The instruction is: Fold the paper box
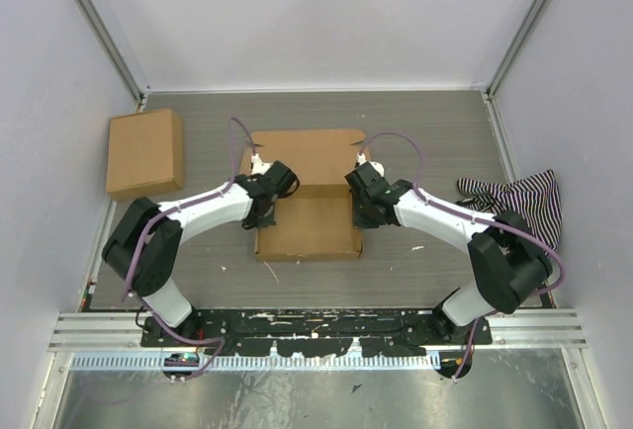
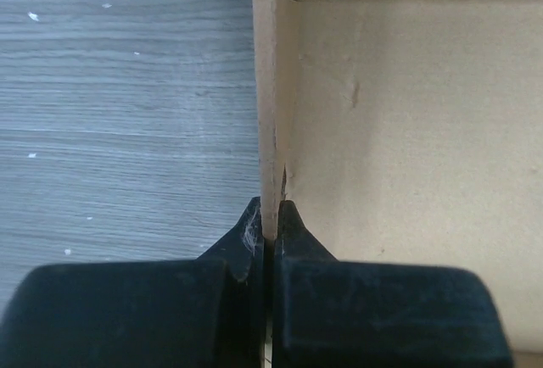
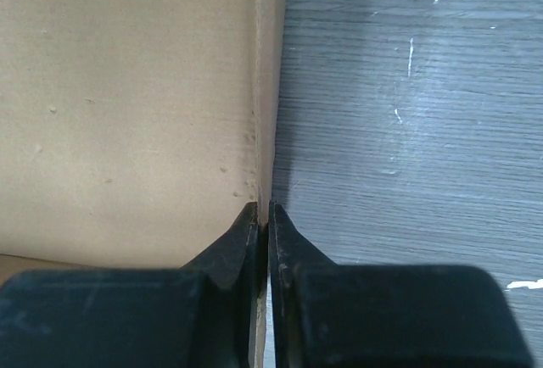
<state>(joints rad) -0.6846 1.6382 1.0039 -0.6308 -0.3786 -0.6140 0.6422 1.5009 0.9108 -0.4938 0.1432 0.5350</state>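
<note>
The paper box (image 1: 308,214) is a brown cardboard sheet partly folded at the table's middle, its rear panel (image 1: 307,154) lying flat behind the base. My left gripper (image 1: 260,210) is shut on the box's raised left side wall (image 2: 273,114), pinching its top edge. My right gripper (image 1: 362,214) is shut on the raised right side wall (image 3: 270,88) in the same way. The wrist views show the box's inside floor (image 2: 407,131) (image 3: 127,105) beside each wall.
A second, ready-made brown cardboard box (image 1: 145,152) sits at the left of the grey wood-grain table (image 1: 425,132). A striped cloth (image 1: 514,197) lies at the right edge. White walls enclose the table on three sides.
</note>
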